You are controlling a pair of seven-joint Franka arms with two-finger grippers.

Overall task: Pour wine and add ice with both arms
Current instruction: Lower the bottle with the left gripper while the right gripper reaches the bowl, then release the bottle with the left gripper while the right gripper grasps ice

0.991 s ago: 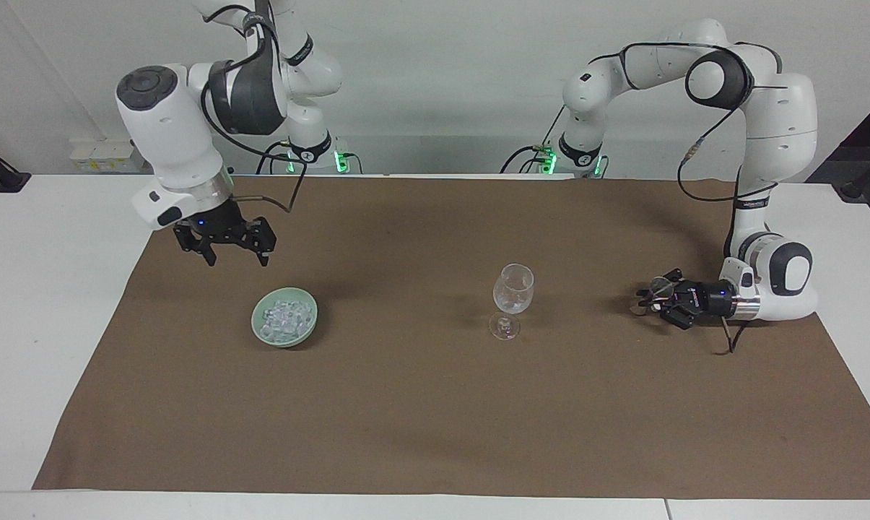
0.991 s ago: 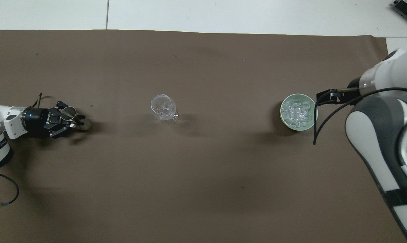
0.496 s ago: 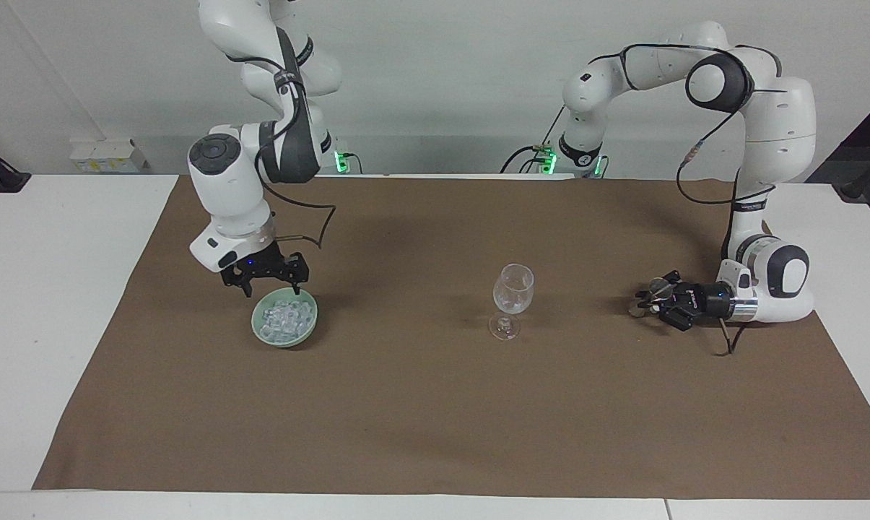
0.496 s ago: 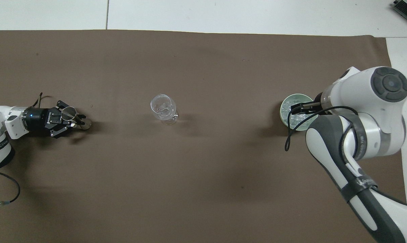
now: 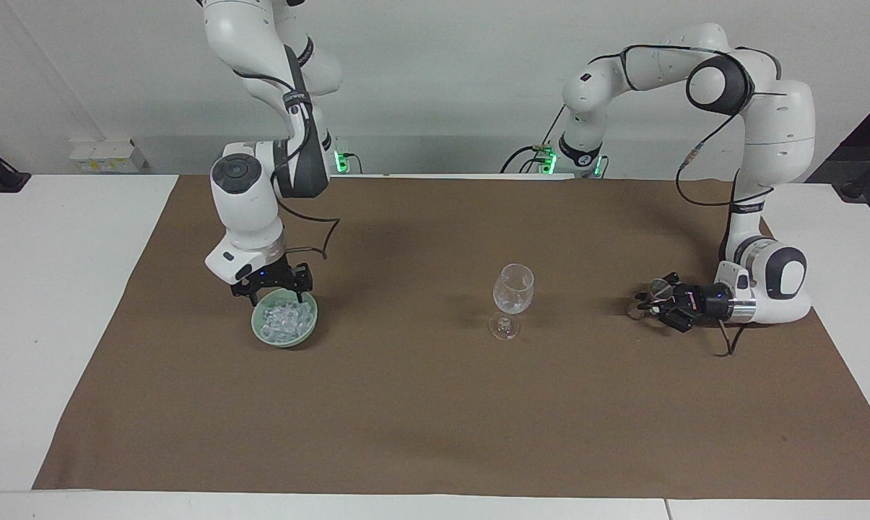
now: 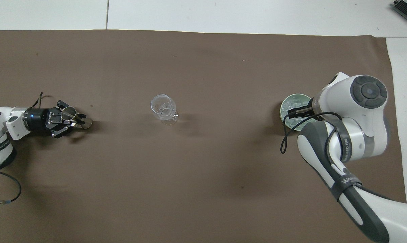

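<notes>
Glassy ice (image 5: 284,318), likely slick and light, best pinched across one cube's flat faces; heaped in green bowl (image 5: 261,331), toward right arm's end from glass (image 5: 512,290). Right gripper (image 5: 273,295) directly above, fingers spread, tips at rim. Left gripper (image 5: 653,302) beside glass, low, clamped on small cup (image 6: 68,112).

facing: high, across the bench (image 5: 16,303), looking at both robots
overhead: steeply down, robots' end
shared: brown mat (image 5: 435,404)
</notes>
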